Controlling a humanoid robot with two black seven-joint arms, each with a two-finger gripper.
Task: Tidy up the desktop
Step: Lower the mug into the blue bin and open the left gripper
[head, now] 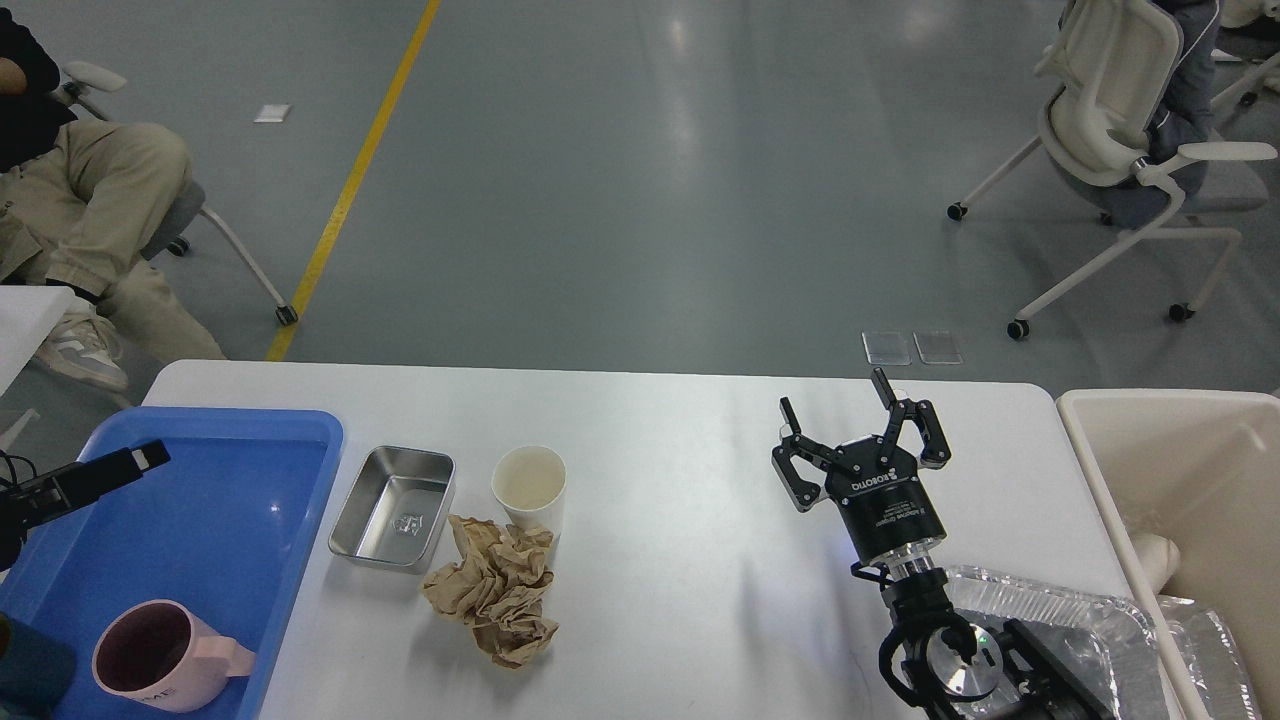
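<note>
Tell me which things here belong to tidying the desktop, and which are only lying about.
For the job:
- desktop
- steel dish
- paper cup
- crumpled brown paper
- pink mug in the blue tray
- foil pan
- cream bin

Not part of it:
- white chair
- seated person
- yellow floor line

Bright overhead light; sharp focus (floor (690, 150) glare streaks)

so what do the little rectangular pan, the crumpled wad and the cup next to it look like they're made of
The pan looks like stainless steel: grey, brushed sheen, reflections inside. The crumpled wad looks like brown paper, matte with sharp creases. The cup is probably paper, given its thin rim and dull off-white wall, though thin plastic is possible.
</note>
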